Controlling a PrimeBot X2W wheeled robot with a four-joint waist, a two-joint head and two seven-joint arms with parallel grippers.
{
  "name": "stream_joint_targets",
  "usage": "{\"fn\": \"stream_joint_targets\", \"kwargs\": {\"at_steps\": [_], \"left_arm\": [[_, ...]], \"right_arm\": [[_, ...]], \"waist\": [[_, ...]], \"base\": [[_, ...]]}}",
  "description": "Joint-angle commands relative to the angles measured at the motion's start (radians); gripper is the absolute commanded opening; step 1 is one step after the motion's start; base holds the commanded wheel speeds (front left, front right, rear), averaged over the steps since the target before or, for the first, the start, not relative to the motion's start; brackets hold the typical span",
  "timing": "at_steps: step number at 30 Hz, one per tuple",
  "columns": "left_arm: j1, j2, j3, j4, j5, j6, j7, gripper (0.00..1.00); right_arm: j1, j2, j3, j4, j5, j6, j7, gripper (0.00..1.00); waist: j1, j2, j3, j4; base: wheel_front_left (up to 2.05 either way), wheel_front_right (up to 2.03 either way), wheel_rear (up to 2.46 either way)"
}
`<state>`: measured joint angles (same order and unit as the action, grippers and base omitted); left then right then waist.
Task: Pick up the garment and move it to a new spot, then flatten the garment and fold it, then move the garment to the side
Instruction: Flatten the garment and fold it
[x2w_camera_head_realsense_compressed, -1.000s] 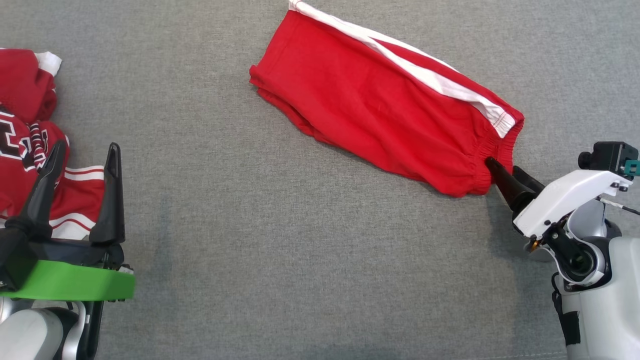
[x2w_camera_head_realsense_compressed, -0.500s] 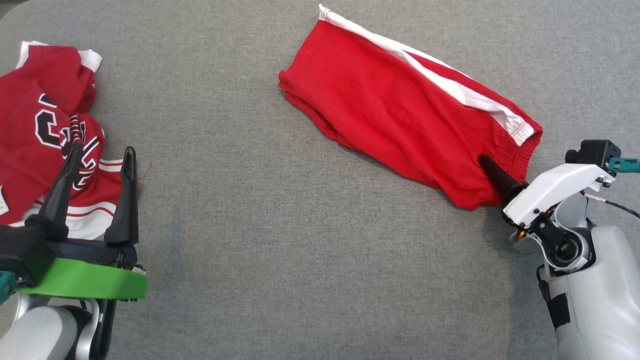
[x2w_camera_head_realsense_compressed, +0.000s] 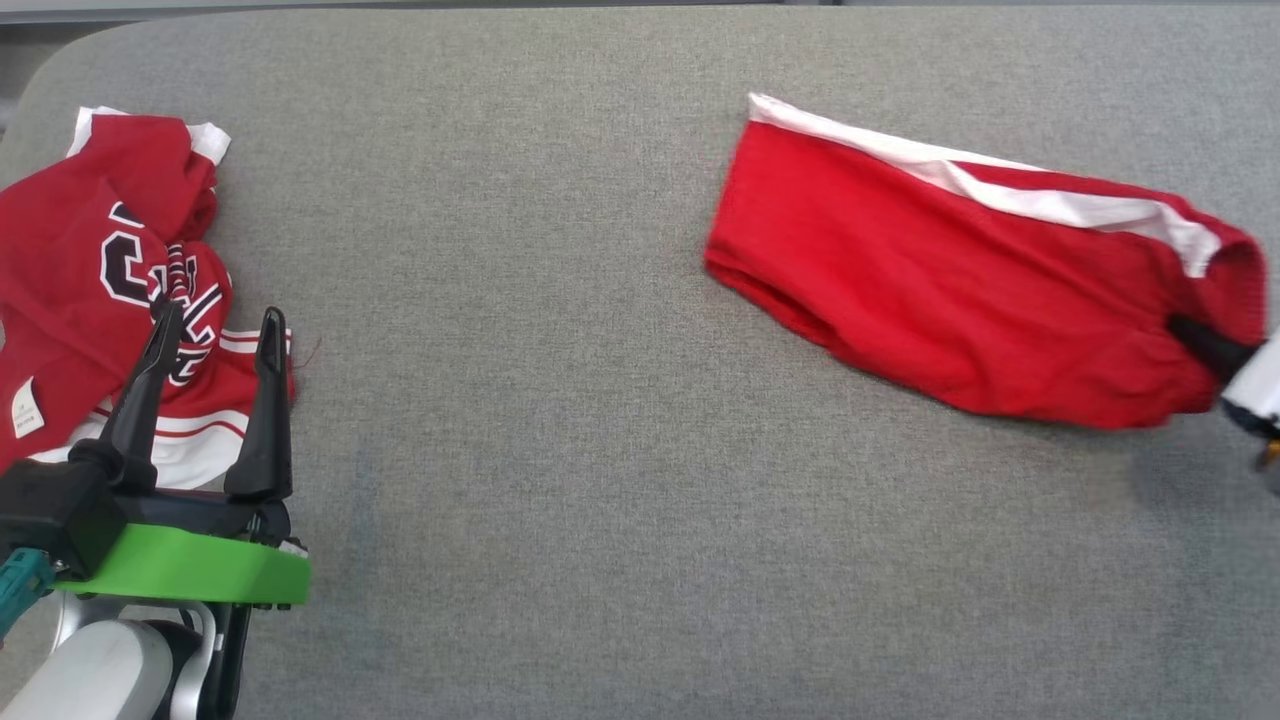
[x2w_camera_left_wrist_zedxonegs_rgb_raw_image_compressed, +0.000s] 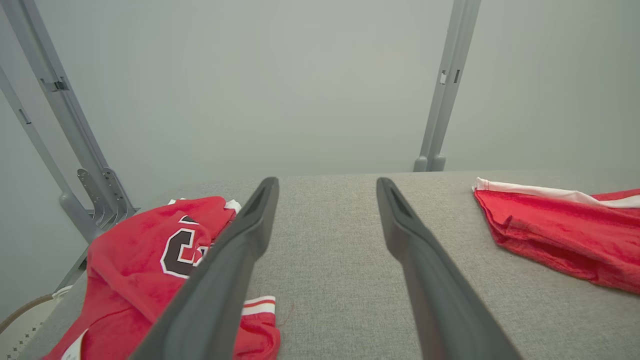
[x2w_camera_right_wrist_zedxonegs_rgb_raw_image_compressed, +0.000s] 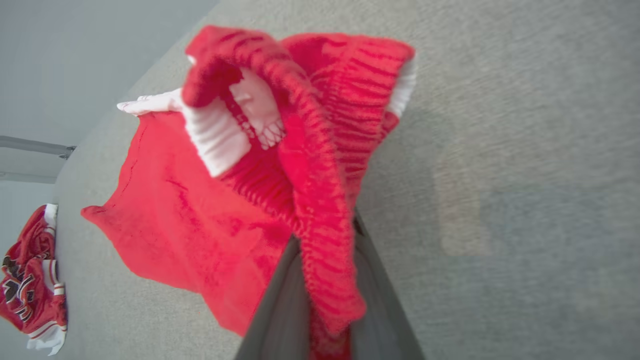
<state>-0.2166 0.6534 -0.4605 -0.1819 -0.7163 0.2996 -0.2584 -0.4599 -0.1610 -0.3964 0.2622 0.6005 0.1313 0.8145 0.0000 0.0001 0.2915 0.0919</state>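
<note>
Grey mat (x2w_camera_head_realsense_compressed: 600, 520): red shorts (x2w_camera_head_realsense_compressed: 950, 300) run left-right, waistband clenched in right gripper (x2w_camera_head_realsense_compressed: 1195, 340) jaws; left gripper (x2w_camera_head_realsense_compressed: 215, 335) released.

Lab-like test bay: grey fabric-covered table (x2w_camera_head_realsense_compressed: 600, 520), metal frame posts (x2w_camera_left_wrist_zedxonegs_rgb_raw_image_compressed: 448, 85), bare wall (x2w_camera_left_wrist_zedxonegs_rgb_raw_image_compressed: 300, 75).

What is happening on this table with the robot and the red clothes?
The robot's right gripper is shut on the stretchy waistband of the red shorts. That end looks raised a little, while the rest of the shorts lies on the grey table. The left gripper is open and holds nothing, by a crumpled red jersey at the table's left end.
</note>
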Motion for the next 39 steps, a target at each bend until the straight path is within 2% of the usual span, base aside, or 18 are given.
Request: {"fn": "stream_joint_targets", "kwargs": {"at_steps": [1,6,8,13,15,19,23,29,36,37,38,39], "left_arm": [[0.01,-0.004,0.002,0.006,-0.001,-0.008,-0.006,1.0],[0.012,-0.016,0.009,0.014,-0.01,-0.018,-0.006,1.0],[0.015,-0.02,0.01,0.019,-0.014,-0.022,-0.006,1.0],[0.019,-0.024,0.001,0.029,-0.018,-0.028,-0.005,1.0],[0.015,-0.024,-0.002,0.032,-0.016,-0.031,-0.002,1.0],[-0.016,-0.029,-0.025,0.034,-0.004,-0.044,0.019,1.0],[-0.059,-0.037,-0.066,0.044,0.017,-0.059,0.053,1.0],[-0.096,-0.055,-0.096,0.061,0.036,-0.07,0.065,1.0],[-0.105,-0.065,-0.111,0.088,0.04,-0.077,0.066,1.0],[-0.104,-0.066,-0.112,0.091,0.04,-0.077,0.065,1.0],[-0.102,-0.067,-0.113,0.094,0.038,-0.078,0.064,1.0],[-0.101,-0.069,-0.115,0.098,0.037,-0.078,0.063,1.0]], "right_arm": [[0.011,-0.056,-0.072,-0.023,-0.035,-0.001,0.063,0.0],[0.015,-0.137,-0.287,-0.071,-0.166,-0.001,0.179,0.0],[-0.001,-0.136,-0.335,-0.087,-0.199,0.0,0.216,0.0],[-0.058,-0.028,-0.338,-0.174,-0.2,0.0,0.291,0.0],[-0.091,0.034,-0.322,-0.19,-0.193,0.0,0.288,0.0],[-0.174,0.095,-0.284,-0.166,-0.212,0.0,0.239,0.0],[-0.271,0.111,-0.174,-0.005,-0.201,0.0,0.106,0.0],[-0.375,0.11,-0.063,0.258,-0.216,0.0,-0.095,0.0],[-0.468,0.109,0.044,0.49,-0.208,0.0,-0.253,0.0],[-0.477,0.108,0.053,0.513,-0.213,0.0,-0.275,0.23],[-0.486,0.108,0.058,0.532,-0.216,0.0,-0.293,0.67],[-0.495,0.108,0.063,0.552,-0.216,0.0,-0.311,1.0]], "waist": [[0.0,-0.0001,-0.002,0.0],[0.0,-0.0001,-0.002,0.011],[0.0,-0.0001,-0.002,0.013],[0.0,-0.0001,-0.002,0.002],[0.0,-0.0001,0.001,-0.003],[0.0,-0.0001,0.013,-0.007],[0.0,-0.0001,0.031,-0.01],[0.0,-0.0001,0.045,0.003],[0.0,-0.0001,0.037,0.007],[0.0,-0.0001,0.034,0.007],[0.0,-0.0001,0.03,0.006],[0.0,-0.0001,0.025,0.006]], "base": [[0.0,0.0,0.0],[0.0,0.0,0.0],[0.0,0.0,0.0],[0.0,0.0,0.0],[0.0,0.0,0.0],[0.0,0.0,0.0],[0.0,0.0,0.0],[0.0,0.0,0.0],[0.0,0.0,0.0],[0.0,0.0,0.0],[0.0,0.0,0.0],[0.0,0.0,0.0]]}}
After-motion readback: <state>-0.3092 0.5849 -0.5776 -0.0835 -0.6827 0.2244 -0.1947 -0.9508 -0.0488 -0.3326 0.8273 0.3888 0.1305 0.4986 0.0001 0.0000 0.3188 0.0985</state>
